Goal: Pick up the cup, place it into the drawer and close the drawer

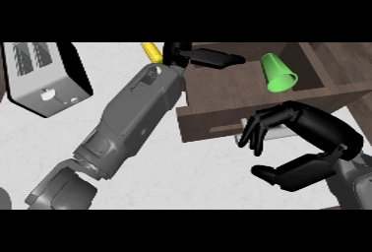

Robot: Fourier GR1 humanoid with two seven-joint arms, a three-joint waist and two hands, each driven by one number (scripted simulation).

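Inside the open drawer [218, 93], toward its right side, lies the green cup [279, 74]. It is on its side, w/ the wide mouth pointing down-right in the view and the narrow base up-left; the mouth end is near the drawer's right wall. No hand touches it.

The drawer is dark brown wood and it is pulled out over the counter [181, 167], so its bare bottom shows to the left of the cup. Its front panel faces the lower edge of the view and has a pale handle (partly hidden by fingers).

The right hand [309, 147] is just in front of this front panel, at the lower right. Its fingers [256, 130] are curved downward over the handle area and the thumb [280, 174] is below them, w/ a wide gap between; the hand is open in a claw shape and holds nothing. I cannot tell if the fingertips touch the handle or only hang in front of it.

The left hand [207, 57] is at the drawer's back-left corner, above the cup's left, well apart from it. Its thumb is stretched straight to the right over the drawer, not curled round anything. The grey left forearm [127, 123] goes diagonally from the lower left up to this hand.

Just beside the left wrist, at the top, a yellow object [151, 50] shows a little (too hidden to name). At the upper left stands a silver toaster [40, 78] w/ two slots, apart from the drawer.
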